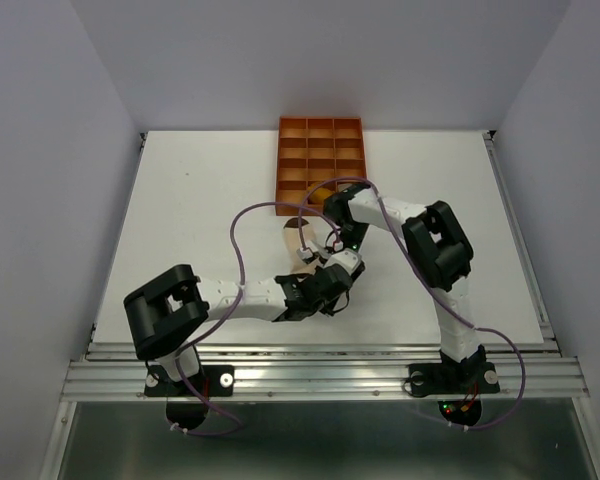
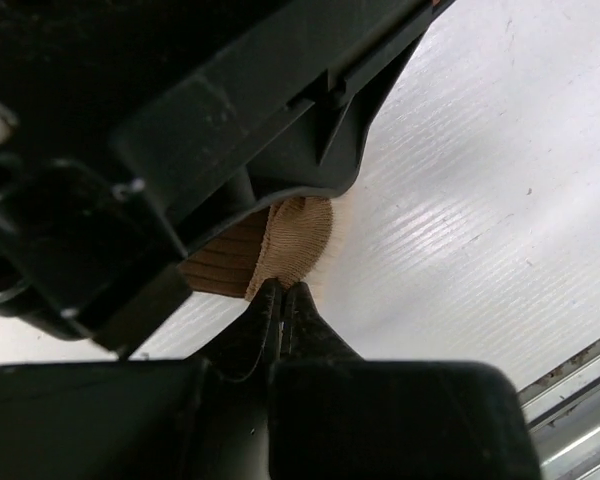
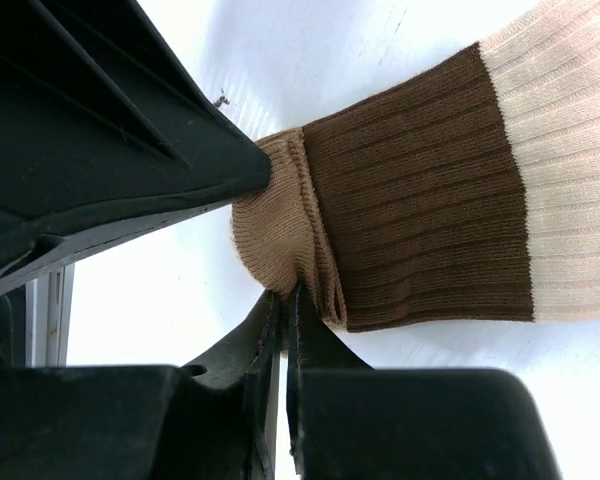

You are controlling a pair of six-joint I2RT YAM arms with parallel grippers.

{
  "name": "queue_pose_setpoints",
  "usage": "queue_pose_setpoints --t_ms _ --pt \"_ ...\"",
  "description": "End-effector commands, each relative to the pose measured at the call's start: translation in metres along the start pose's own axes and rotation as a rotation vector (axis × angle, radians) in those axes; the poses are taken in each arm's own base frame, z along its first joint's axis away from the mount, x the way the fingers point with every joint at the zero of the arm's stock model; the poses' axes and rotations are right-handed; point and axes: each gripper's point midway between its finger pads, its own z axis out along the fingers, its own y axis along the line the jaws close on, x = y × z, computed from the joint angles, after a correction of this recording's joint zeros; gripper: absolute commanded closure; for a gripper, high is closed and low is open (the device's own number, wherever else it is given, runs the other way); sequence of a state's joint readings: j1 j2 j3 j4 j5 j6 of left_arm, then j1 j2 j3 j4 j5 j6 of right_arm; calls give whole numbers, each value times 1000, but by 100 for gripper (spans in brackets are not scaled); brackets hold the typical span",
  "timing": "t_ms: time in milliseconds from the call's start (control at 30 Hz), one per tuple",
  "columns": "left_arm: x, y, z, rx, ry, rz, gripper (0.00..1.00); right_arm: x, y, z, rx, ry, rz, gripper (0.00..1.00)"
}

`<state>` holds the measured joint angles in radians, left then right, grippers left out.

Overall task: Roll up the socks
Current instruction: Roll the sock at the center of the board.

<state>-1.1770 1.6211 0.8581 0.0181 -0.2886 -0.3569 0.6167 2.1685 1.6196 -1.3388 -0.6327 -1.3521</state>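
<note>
Both claws are down on the same spot, mid-table and just below the orange tray (image 1: 281, 165). The colour-blocked sock (image 3: 420, 190) lies flat on the white table (image 1: 200, 220), its cream leg running off to the upper right of the right wrist view, the brown band in the middle and the tan end bunched at centre frame. The right gripper (image 3: 287, 300) is clenched, with its tips nipping the lower edge of that tan fold. The left gripper (image 2: 283, 300) is clenched too, its tips meeting right at the bottom rim of the tan fabric in its own view, so by the look of it it is grasping the same end from the other side. So this reads as the very start of the roll: the first turn is pinched but not yet carried over. To do it well, the two pinches should travel together and level, tipping the tan fold over onto the brown band and on towards the cream, with a light pull along the sock so the core stays tight. It's crowded, with each claw's housing filling the upper left of the other's view, so the wrists need small, matched turns to avoid a knock. When re-gripping, release one claw at a time or the turn will spring open.
</note>
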Motion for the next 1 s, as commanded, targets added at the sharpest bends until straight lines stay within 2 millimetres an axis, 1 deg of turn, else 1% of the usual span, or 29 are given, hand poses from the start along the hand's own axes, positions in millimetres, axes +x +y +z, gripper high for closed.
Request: queue_pose_setpoints --t_ms 0,33,67,100,133,167,200,233,267,300,333,367,400,467,500,533,567,600,633,667,700,733,767,800,867,900,933,967 --pt "20 -34 7 154 86 62 100 -37 20 -1 -49 -128 9 97" --pt "22 -33 7 147 95 40 100 -40 18 -3 -33 -136 0 91" --pt "23 -33 7 154 104 24 100 -42 15 -4 -20 -146 -3 88" --pt "26 -37 5 183 119 5 100 -42 10 -6 6 -157 -3 82" --pt "26 -35 5 182 128 -34 100 -44 8 -12 26 -170 3 75" --pt "29 -28 6 170 132 -66 100 -45 4 -17 53 -189 13 69" --pt "28 -25 6 173 133 -102 100 -50 4 -19 58 -207 4 66" --pt "32 -29 4 198 144 -121 100 -47 1 -23 70 -214 12 62" --pt "29 -21 6 196 140 -167 100 -52 3 -28 81 -227 1 61" --pt "31 -24 2 243 151 -212 100 -53 1 -33 97 -240 -4 59" --pt "33 -22 2 248 154 -237 100 -54 3 -34 100 -244 -9 58" --pt "31 -17 2 246 152 -275 100 -54 4 -40 120 -250 -16 57" --pt "31 -15 1 257 148 -294 100 -54 4 -41 129 -251 -21 47" --pt "30 -11 0 254 141 -326 100 -51 7 -40 132 -244 -25 44" --pt "29 -6 0 249 136 -359 100 -50 7 -45 152 -248 -22 43" --pt "29 -6 0 260 140 -377 100 -51 5 -47 168 -247 -20 43" --pt "35 -5 -1 263 153 -393 100 -46 3 -50 185 -247 -7 43" --pt "36 -5 -1 278 156 -410 100 -47 2 -52 202 -250 0 43" --pt "33 -6 -1 303 158 -442 100 -50 -6 -64 266 -273 21 42" --pt "33 -5 -2 310 165 -457 100 -49 -12 -70 302 -280 32 42" --pt "35 -2 -2 310 175 -474 100 -49 -23 -82 368 -324 80 41" --pt "35 0 -2 304 178 -494 100 -50 -27 -85 393 -334 99 42" --pt "35 1 -3 307 187 -529 100 -45 -34 -91 429 -334 122 42" --pt "38 0 -6 324 203 -549 100 -44 -42 -97 467 -362 163 42" --pt "40 5 -7 334 227 -617 100 -44 -43 -100 483 -361 157 43" --pt "48 7 -8 333 251 -646 100 -41 -45 -104 504 -365 169 43" --pt "46 4 -10 378 264 -696 100 -42 -46 -107 532 -371 159 43" --pt "53 0 -13 418 295 -715 100 -41 -46 -108 546 -366 151 43"
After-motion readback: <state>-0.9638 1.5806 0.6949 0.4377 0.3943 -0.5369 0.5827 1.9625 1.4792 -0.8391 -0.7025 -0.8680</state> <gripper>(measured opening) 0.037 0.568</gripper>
